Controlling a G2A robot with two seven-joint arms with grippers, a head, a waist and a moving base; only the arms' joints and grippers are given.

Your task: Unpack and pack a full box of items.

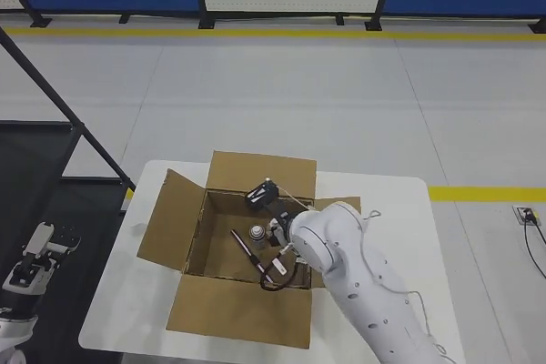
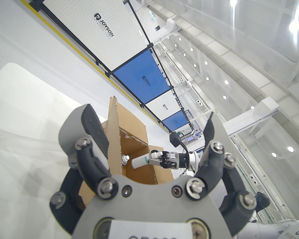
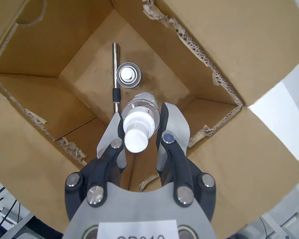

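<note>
Gripped the clear plastic bottle with white pump cap (image 3: 137,135) in the right gripper (image 3: 139,116), jaws pinched under the cap, above the open brown cardboard box (image 1: 241,314) at mid-frame. Probably called for a straight vertical path clear of the upright silver spray can (image 3: 128,75) and black-gripped metal rod (image 3: 115,60) on the box floor. Spotted the left gripper (image 1: 41,250) lower left, off the table, jaws wide.

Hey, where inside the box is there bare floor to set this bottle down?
Two bare patches of box floor: one between the metal rod and the wall away from the spray can, one between can and opposite wall. Crowded mid-floor, where can stands beside rod, near the bottle in the right gripper.
</note>
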